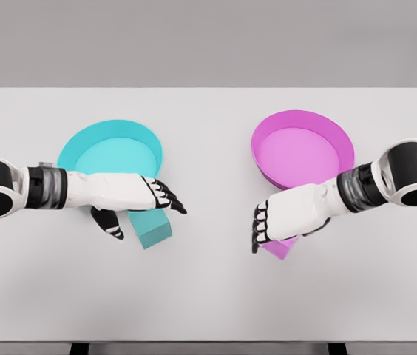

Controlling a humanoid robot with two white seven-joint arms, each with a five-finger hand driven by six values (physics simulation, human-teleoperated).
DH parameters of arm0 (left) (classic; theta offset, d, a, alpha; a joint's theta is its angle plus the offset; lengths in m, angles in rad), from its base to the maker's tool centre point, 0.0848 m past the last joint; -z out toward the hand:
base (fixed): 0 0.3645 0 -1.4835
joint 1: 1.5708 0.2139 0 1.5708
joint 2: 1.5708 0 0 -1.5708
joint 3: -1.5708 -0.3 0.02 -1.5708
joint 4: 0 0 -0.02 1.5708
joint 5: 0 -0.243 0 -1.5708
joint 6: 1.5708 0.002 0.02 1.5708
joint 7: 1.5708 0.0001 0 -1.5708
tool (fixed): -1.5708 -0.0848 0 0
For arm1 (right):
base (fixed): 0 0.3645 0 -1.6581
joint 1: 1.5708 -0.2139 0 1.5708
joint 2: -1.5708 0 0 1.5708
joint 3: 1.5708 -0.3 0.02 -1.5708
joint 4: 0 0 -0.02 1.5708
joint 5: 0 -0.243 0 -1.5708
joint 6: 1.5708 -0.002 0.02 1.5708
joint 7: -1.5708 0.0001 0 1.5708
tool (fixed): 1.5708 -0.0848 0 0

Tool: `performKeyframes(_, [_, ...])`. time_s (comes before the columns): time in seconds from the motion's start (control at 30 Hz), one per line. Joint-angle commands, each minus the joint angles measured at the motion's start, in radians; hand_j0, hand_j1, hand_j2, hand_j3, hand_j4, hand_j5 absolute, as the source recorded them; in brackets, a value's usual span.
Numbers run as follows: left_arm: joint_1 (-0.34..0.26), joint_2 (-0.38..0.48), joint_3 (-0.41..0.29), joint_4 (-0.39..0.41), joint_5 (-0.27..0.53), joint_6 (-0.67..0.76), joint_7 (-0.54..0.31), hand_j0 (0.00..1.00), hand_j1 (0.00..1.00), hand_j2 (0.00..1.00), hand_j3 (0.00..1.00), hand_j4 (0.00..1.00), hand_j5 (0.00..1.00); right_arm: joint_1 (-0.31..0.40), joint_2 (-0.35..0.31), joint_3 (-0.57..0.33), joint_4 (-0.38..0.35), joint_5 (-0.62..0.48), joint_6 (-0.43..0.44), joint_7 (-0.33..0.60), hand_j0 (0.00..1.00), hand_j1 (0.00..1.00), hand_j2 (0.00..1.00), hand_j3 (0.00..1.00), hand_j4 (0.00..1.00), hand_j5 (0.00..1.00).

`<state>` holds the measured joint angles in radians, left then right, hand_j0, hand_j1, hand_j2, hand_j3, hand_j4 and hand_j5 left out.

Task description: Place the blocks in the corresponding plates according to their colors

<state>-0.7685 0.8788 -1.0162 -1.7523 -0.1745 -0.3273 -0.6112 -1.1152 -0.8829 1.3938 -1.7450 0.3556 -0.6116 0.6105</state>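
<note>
Two hands are seen poised over two blocks lying in front of their matching plates, on a white table (208, 296).

Wide bare tabletop is left between the hands and along the near edge; the cyan plate (109, 151) and magenta plate (302, 148) sit mid-table, well apart. The cyan block (151, 227) lies just before its plate, turned slightly askew (its upper part is covered by the left hand (140, 201)), between spread thumb and fingers, not clamped. The magenta block (281, 247) is mostly hidden under the right hand (286, 216), only a corner showing; its axis cannot be judged, and its fingers are side by side, curled down.
</note>
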Motion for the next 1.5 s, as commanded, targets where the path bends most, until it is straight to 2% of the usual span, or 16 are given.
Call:
performKeyframes(0.0, [-0.002,-0.010,0.001,0.007,-0.010,0.002,0.000,1.00,1.00,1.00,1.00,1.00,1.00,0.000,0.004,0.001,-0.001,-0.003,0.001,0.000,0.62,0.62,0.62,0.62,0.62,0.62])
performKeyframes(0.13, [0.000,-0.032,-0.001,0.008,-0.045,0.002,0.000,1.00,1.00,1.00,1.00,1.00,1.00,-0.003,0.005,0.001,-0.001,-0.004,0.001,0.000,0.55,0.55,0.55,0.55,0.55,0.55])
performKeyframes(0.5, [0.025,-0.034,-0.002,0.010,-0.063,0.002,0.000,1.00,1.00,1.00,1.00,1.00,1.00,-0.015,0.004,-0.012,0.004,-0.012,0.001,0.000,0.54,0.54,0.54,0.54,0.54,0.54])
performKeyframes(0.53, [0.025,-0.034,-0.002,0.010,-0.063,0.002,0.000,1.00,1.00,1.00,1.00,1.00,1.00,-0.015,0.004,-0.013,0.004,-0.014,0.001,0.000,0.49,0.49,0.49,0.49,0.49,0.49])
performKeyframes(0.6, [0.029,-0.034,-0.001,0.017,-0.065,0.004,0.000,1.00,1.00,1.00,1.00,1.00,1.00,-0.015,0.004,-0.018,0.005,-0.014,0.001,0.000,0.47,0.47,0.47,0.47,0.47,0.47])
performKeyframes(0.77, [0.031,-0.034,-0.002,0.025,-0.076,0.004,0.000,0.88,0.88,0.88,0.88,0.88,0.88,-0.017,0.001,-0.041,0.005,-0.038,0.001,0.000,0.46,0.46,0.46,0.46,0.46,0.46])
performKeyframes(0.83, [0.031,-0.034,-0.002,0.025,-0.076,0.004,0.000,0.84,0.84,0.84,0.84,0.84,0.84,-0.017,-0.005,-0.070,0.005,-0.049,0.001,0.000,0.41,0.41,0.41,0.41,0.41,0.41])
performKeyframes(0.9, [0.041,-0.035,-0.002,0.025,-0.076,0.004,0.000,0.80,0.80,0.80,0.80,0.80,0.80,-0.015,-0.005,-0.071,0.005,-0.060,0.001,0.000,0.40,0.40,0.40,0.40,0.40,0.40])
performKeyframes(1.07, [0.043,-0.035,-0.002,0.025,-0.076,0.004,0.000,0.79,0.79,0.79,0.79,0.79,0.79,-0.015,-0.011,-0.124,0.015,-0.106,0.001,0.000,0.40,0.40,0.40,0.40,0.40,0.40])
performKeyframes(1.13, [0.043,-0.035,-0.002,0.028,-0.076,0.004,0.000,0.71,0.71,0.71,0.71,0.71,0.71,-0.015,-0.013,-0.153,0.019,-0.119,0.001,0.000,0.40,0.40,0.40,0.40,0.40,0.40])
performKeyframes(1.27, [0.043,-0.035,-0.001,0.028,-0.074,0.004,0.000,0.63,0.63,0.63,0.63,0.63,0.63,-0.014,-0.030,-0.242,0.070,-0.188,0.001,0.000,0.40,0.40,0.40,0.40,0.40,0.40])
performKeyframes(1.37, [0.043,-0.034,0.001,0.027,-0.073,0.002,0.000,0.59,0.59,0.59,0.59,0.59,0.59,-0.012,-0.037,-0.308,0.203,-0.250,0.001,0.000,0.40,0.40,0.40,0.40,0.40,0.40])
performKeyframes(1.47, [0.038,-0.034,0.007,0.027,-0.071,0.004,0.000,0.57,0.57,0.57,0.57,0.57,0.57,-0.012,-0.041,-0.317,0.282,-0.274,0.001,0.000,0.40,0.40,0.40,0.40,0.40,0.40])
